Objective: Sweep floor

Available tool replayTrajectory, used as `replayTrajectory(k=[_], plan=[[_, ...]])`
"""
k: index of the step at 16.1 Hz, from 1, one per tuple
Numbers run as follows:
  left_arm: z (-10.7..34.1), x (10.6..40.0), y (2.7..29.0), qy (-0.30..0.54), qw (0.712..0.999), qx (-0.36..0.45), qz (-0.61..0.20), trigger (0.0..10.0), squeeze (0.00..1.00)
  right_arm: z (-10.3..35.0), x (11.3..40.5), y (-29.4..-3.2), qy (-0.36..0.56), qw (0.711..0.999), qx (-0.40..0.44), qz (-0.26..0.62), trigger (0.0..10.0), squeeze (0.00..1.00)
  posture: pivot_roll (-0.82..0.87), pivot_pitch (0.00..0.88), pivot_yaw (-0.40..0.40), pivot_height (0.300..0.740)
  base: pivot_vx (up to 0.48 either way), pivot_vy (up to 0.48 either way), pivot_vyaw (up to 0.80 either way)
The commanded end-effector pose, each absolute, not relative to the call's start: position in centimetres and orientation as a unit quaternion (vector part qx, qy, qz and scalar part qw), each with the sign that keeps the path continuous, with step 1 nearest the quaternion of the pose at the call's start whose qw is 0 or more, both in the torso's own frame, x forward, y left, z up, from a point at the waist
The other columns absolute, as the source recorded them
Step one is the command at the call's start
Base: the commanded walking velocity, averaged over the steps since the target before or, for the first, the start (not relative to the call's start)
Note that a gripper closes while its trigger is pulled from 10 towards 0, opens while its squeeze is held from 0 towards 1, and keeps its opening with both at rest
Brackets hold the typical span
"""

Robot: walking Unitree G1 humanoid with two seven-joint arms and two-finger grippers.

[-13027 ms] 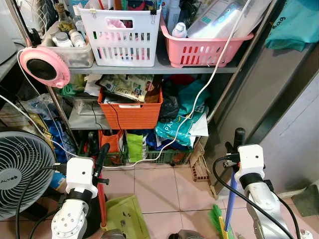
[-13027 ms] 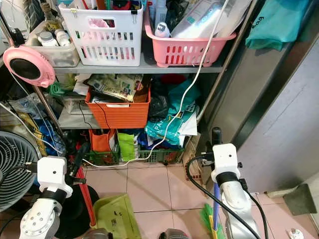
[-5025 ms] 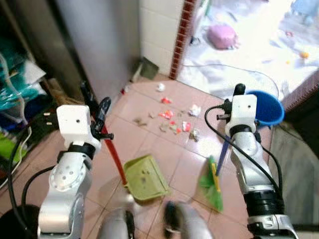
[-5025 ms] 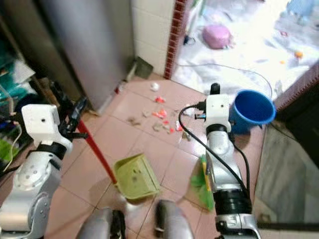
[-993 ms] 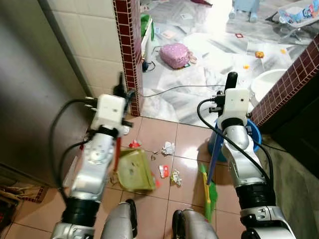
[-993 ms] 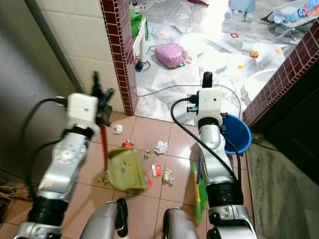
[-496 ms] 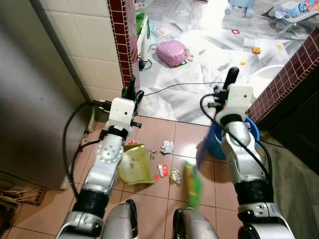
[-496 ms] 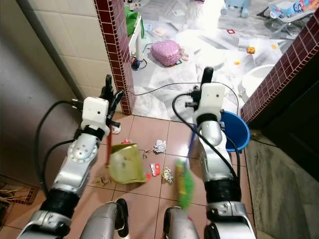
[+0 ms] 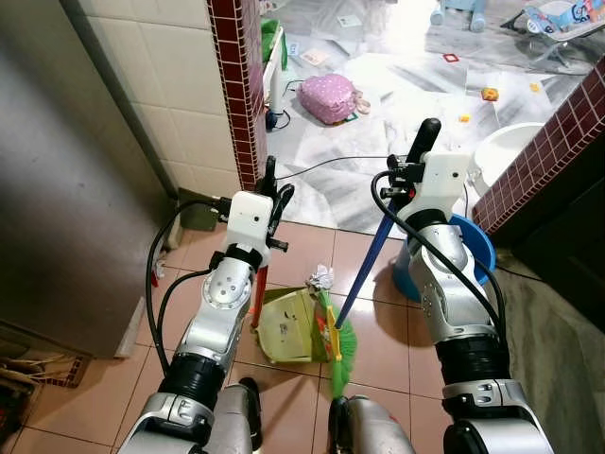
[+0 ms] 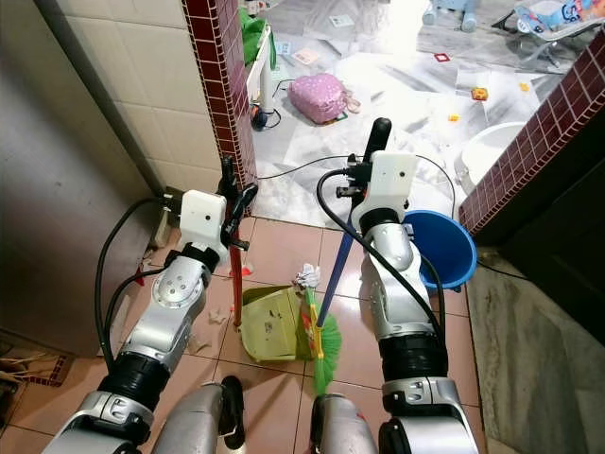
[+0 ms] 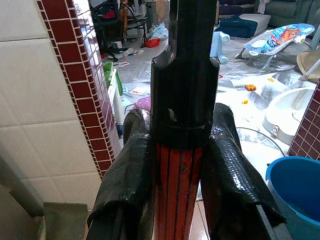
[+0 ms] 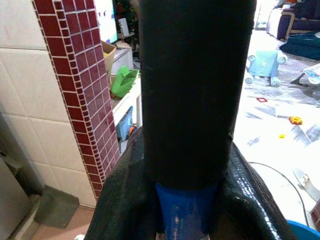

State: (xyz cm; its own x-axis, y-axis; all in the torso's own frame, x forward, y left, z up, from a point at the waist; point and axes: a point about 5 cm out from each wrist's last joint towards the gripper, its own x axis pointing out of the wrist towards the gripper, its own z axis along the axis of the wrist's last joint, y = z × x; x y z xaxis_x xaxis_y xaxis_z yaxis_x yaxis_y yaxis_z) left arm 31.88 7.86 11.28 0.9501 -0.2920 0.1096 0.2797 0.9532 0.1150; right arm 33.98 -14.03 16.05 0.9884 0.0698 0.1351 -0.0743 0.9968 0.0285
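The left gripper (image 11: pixel 177 150) is clamped on the red ribbed handle (image 11: pixel 176 190) of the yellow-green plastic dustpan (image 9: pixel 290 327), one black finger on each side just below the handle's black top cap. The right gripper (image 12: pixel 186 170) is closed in the same way on the blue shaft of the broom (image 9: pixel 369 265), below its black grip. In the head views both arms reach forward over the pink tiled floor (image 9: pixel 95 388). The dustpan sits on the tiles between them, its handle rising on its left side to the left gripper. The broom's green bristle head (image 9: pixel 338 345) lies against the dustpan's right edge, the shaft slanting up and right to the right gripper. A crumpled white paper scrap (image 9: pixel 319 276) lies just beyond the dustpan's far edge; what is inside the pan cannot be made out. A round blue plastic bucket (image 10: pixel 452 248) stands to the right, partly behind the right arm, its contents hidden. Farther off lie a pink quilted bag (image 9: pixel 329 98) and scattered toys. No writing is legible.
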Motion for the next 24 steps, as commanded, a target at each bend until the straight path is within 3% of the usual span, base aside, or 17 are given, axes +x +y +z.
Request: replayTrajectory(k=[1, 10, 16, 24], plan=[[10.6, 31.7, 7.2, -0.048, 0.984, 0.052, -0.165, 10.0, 0.0, 16.8, 34.2, -13.9, -0.074, 0.996, 0.037, 0.042, 10.0, 0.0, -0.05, 0.172, -0.016, 0.74, 0.0, 0.0, 0.0], [10.4, 31.7, 6.7, -0.046, 0.984, 0.038, -0.169, 10.0, 0.0, 21.6, 35.0, -12.1, -0.107, 0.981, 0.12, 0.111, 10.0, 0.0, -0.05, 0.166, -0.017, 0.74, 0.0, 0.0, 0.0], [10.6, 31.9, 6.7, -0.049, 0.984, 0.04, -0.169, 10.0, 0.0, 26.4, 34.8, -14.0, -0.231, 0.967, -0.033, 0.099, 10.0, 0.0, -0.06, 0.156, -0.017, 0.74, 0.0, 0.0, 0.0], [15.5, 31.3, 8.4, -0.116, 0.98, 0.067, -0.147, 10.0, 0.0, 20.9, 34.5, -15.7, -0.167, 0.979, -0.095, 0.063, 10.0, 0.0, -0.04, 0.165, -0.015, 0.74, 0.0, 0.0, 0.0]])
